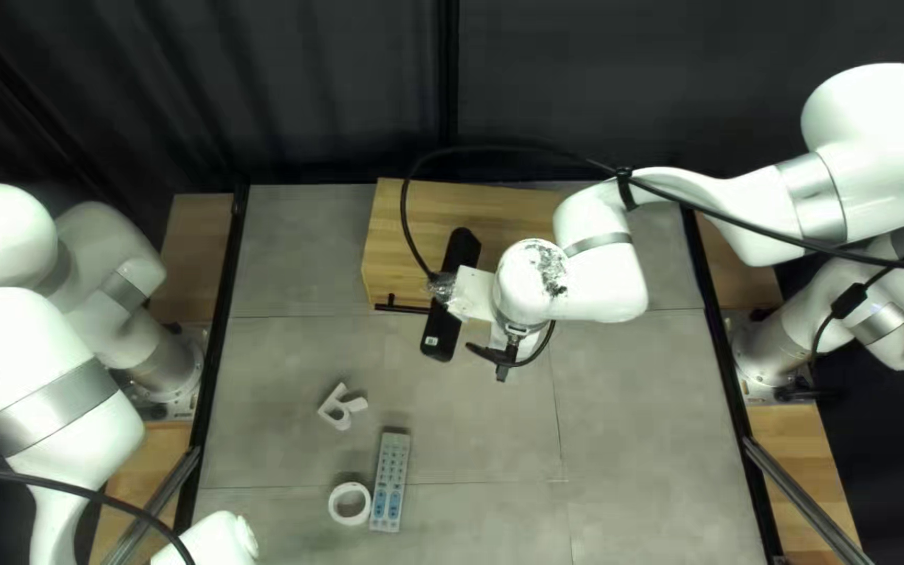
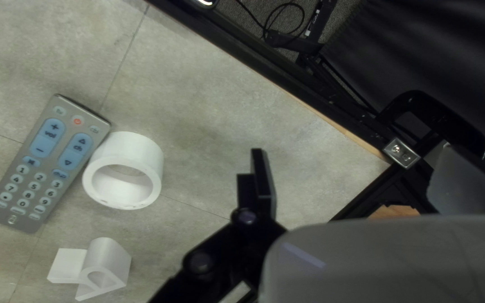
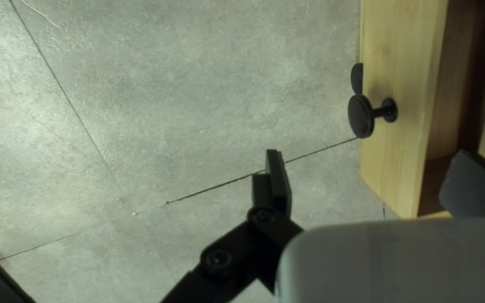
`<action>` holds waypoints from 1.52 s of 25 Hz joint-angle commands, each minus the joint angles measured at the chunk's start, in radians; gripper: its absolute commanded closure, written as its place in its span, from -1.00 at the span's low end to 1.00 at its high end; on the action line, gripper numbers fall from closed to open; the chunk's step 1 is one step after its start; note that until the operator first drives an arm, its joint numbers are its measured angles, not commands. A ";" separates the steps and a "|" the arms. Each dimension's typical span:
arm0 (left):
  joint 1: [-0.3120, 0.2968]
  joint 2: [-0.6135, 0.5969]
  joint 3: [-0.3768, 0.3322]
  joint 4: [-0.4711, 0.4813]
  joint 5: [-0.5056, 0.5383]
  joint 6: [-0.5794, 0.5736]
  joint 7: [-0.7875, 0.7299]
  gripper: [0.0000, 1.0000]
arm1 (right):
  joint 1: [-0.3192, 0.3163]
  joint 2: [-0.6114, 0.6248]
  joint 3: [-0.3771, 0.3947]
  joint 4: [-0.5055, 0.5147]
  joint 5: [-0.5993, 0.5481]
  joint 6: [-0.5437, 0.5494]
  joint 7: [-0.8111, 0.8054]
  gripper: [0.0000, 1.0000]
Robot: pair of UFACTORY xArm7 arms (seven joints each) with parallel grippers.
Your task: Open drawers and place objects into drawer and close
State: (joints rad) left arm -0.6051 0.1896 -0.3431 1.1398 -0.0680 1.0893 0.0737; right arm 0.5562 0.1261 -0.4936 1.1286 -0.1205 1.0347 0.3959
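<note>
Clearly, with my right fingers (image 3: 279, 182) spread wide, empty, either side of the drawer front (image 3: 397, 151), a square grip and slow pull seemed wisest, while my left fingers (image 2: 263, 179), likewise apart and empty, hung near the remote (image 2: 46, 163), white ring (image 2: 136, 143) and R-shaped piece (image 2: 111, 257) on the table (image 2: 197, 112).

On the desk (image 1: 640, 419) there is 1 remote control (image 2: 46, 163), 1 white ring (image 2: 141, 150) and 1 white bracket-like piece (image 2: 106, 264); together, these small objects are 3. The wooden cabinet (image 1: 400, 235) is 1. The right wrist view shows 1 open drawer (image 3: 398, 163) and 2 black knobs (image 3: 361, 116).
</note>
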 commanded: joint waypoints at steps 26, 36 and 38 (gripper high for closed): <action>0.000 0.000 0.000 0.000 0.000 0.000 0.000 -1.00 | -0.017 0.022 -0.001 -0.029 -0.007 -0.053 -0.122 -1.00; 0.000 0.000 0.000 0.000 0.000 0.000 0.000 -1.00 | -0.018 0.041 -0.001 -0.029 -0.008 -0.051 -0.122 -1.00; 0.000 0.000 0.000 0.000 0.000 0.000 0.000 -1.00 | -0.019 0.044 -0.001 -0.030 -0.006 -0.051 -0.121 -1.00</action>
State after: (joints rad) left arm -0.6051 0.1896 -0.3431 1.1398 -0.0680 1.0893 0.0737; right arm 0.5378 0.1659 -0.4949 1.0989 -0.1287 0.9827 0.2739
